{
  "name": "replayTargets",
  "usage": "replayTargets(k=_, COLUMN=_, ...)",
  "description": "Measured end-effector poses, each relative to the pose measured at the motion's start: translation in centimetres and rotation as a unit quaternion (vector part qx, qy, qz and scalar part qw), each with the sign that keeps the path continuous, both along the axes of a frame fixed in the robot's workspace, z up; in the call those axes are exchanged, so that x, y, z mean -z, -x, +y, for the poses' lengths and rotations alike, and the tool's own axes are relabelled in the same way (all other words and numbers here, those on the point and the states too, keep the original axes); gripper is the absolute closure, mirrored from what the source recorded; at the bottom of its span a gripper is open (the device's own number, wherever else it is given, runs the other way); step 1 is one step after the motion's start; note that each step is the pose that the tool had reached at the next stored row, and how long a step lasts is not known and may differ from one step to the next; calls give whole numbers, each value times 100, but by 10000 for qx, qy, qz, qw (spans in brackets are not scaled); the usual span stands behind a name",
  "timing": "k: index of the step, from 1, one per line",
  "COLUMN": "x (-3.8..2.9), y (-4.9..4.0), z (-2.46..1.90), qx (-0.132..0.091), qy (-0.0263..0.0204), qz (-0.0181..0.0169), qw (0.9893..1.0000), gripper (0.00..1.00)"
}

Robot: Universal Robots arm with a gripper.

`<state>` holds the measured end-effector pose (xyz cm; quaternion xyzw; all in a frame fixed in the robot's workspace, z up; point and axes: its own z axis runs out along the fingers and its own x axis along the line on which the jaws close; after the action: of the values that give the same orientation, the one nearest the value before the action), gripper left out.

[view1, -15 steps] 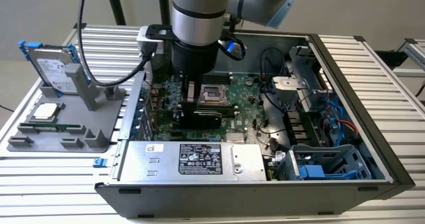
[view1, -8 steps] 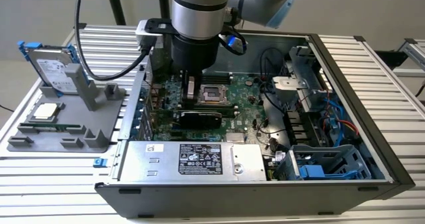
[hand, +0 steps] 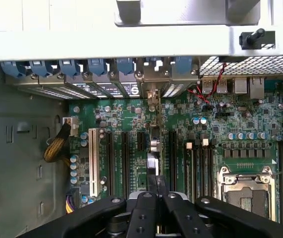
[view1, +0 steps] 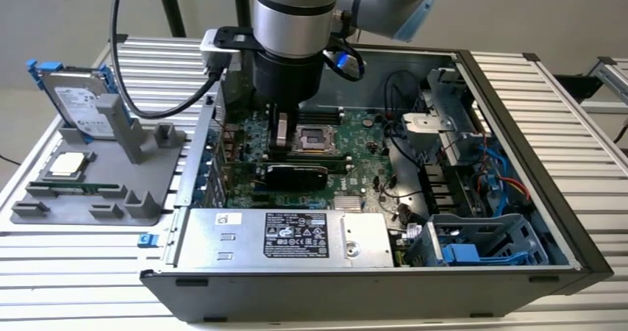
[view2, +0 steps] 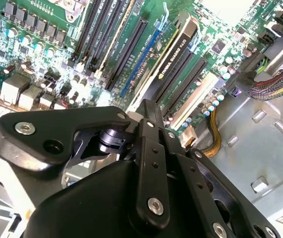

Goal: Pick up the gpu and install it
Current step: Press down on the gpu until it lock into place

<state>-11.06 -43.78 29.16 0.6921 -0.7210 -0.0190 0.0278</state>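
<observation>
Nearest in the exterior view is the dark wall of the open computer case, which lies on its side on a slatted metal table, with the silver power supply just behind that wall.

At the exterior view's left, a grey holder rests on the table beside the case. A hard drive in a blue frame stands upright at its back, and a small square processor chip lies flat nearer the front.

Moving right, the arm reaches straight down into the case over the green motherboard. The gpu stands on edge in a slot on the board, between the empty processor socket and the power supply. In the second wrist view the gpu shows its black shroud among the long black slots. In the first wrist view it appears edge-on, running from the row of blue clips at the case's rear wall to the gripper. There the two black fingers are drawn nearly together about the card's upper edge, pinching it.

At the exterior view's right, cables run past a blue drive cage in the case's near corner
</observation>
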Motion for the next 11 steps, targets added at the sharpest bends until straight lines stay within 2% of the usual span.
replayTargets(k=11, x=-7, y=0, z=0, qx=0, qy=0, qz=0, qw=10000, gripper=100)
